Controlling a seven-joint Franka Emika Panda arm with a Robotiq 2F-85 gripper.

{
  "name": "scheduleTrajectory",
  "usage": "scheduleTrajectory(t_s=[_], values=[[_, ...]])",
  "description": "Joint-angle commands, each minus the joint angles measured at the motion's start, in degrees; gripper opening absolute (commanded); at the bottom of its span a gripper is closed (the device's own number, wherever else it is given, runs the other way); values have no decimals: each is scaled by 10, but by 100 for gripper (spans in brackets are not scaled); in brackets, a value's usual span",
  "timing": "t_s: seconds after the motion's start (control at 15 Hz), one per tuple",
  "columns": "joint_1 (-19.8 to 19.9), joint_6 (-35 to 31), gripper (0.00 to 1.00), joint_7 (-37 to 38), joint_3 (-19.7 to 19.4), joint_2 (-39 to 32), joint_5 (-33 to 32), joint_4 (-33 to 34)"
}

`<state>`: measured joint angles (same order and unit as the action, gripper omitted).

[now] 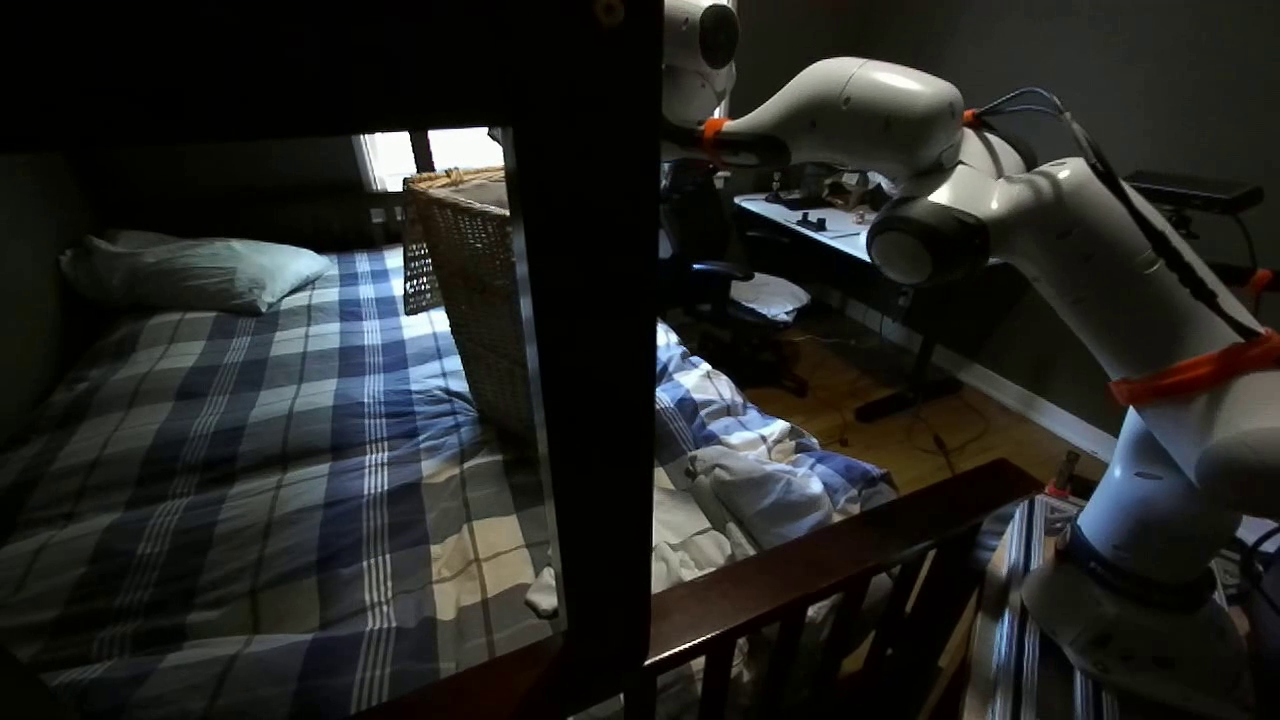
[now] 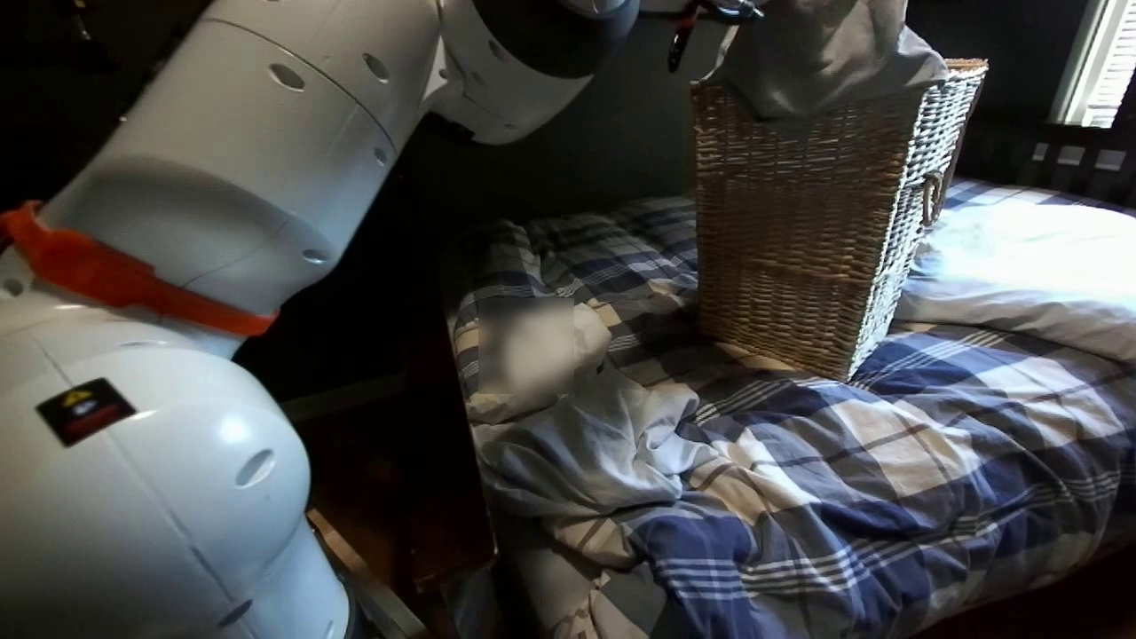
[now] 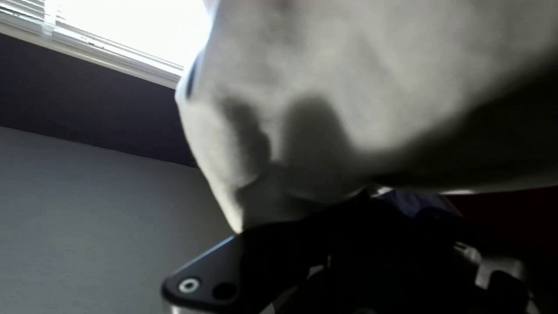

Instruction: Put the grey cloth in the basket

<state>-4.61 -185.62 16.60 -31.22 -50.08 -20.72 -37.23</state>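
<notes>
Grey cloth [image 2: 816, 67] hangs at the top of the basket [image 2: 799, 222], overlapping its near rim in an exterior view, the gripper [image 3: 311, 213] apparently clenched on it with tips hidden; likely the placing step, next calling for a shift farther inward, then release.

The plaid bedding [image 1: 280, 400] and pillow [image 1: 200, 272] show a bedroom.

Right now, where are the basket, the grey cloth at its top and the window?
Basket [image 2: 790, 222], in an exterior view: the woven side.
Grey cloth [image 2: 821, 60], in an exterior view: the creased middle.
Window [image 3: 135, 28], in the wrist view: the bright pane.
</notes>
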Motion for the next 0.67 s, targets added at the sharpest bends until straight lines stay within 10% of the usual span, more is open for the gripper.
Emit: scheduleTrajectory(t_s=[0.0, 0.33, 0.4, 0.6], values=[[10, 8, 1, 48, -75, -81, 42, 76], [-5, 32, 1, -14, 16, -57, 4, -21], [-2, 37, 27, -32, 46, -51, -2, -34], [11, 84, 41, -89, 129, -34, 2, -53]])
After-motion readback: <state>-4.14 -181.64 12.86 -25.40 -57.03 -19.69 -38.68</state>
